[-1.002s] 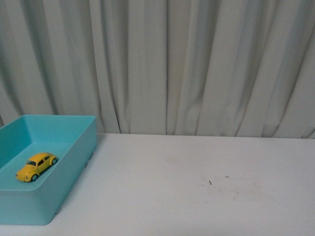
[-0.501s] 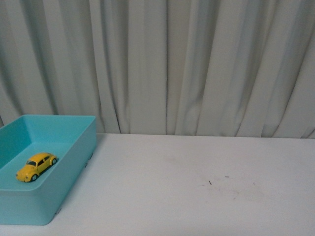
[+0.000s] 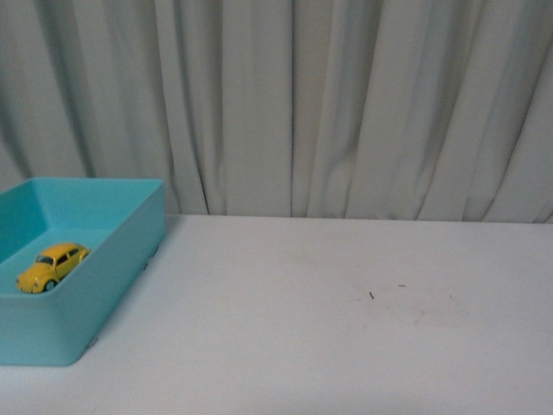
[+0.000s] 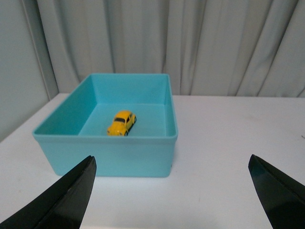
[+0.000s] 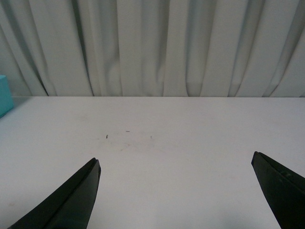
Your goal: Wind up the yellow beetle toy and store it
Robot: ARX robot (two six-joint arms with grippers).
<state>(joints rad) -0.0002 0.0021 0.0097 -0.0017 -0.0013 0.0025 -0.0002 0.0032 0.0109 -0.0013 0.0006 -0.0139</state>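
The yellow beetle toy (image 3: 50, 265) rests on its wheels on the floor of a turquoise bin (image 3: 130, 246) at the table's left. The left wrist view shows the same toy (image 4: 122, 123) inside the bin (image 4: 107, 151), well beyond my left gripper (image 4: 171, 169), which is open with nothing between its black fingers (image 4: 71, 195). My right gripper (image 5: 176, 171) is open too, over bare white table, its dark fingers (image 5: 71, 198) wide apart. Neither arm appears in the front view.
A white table (image 3: 346, 346) runs to pale pleated curtains (image 3: 346, 104) at the back. Small dark specks (image 3: 371, 295) mark the tabletop right of centre. A corner of the bin (image 5: 4, 95) shows at the edge of the right wrist view.
In the front view the whole scene has shifted: bin, toy and table edge sit higher and a little further left than before. The toy stays in the same spot inside the bin.
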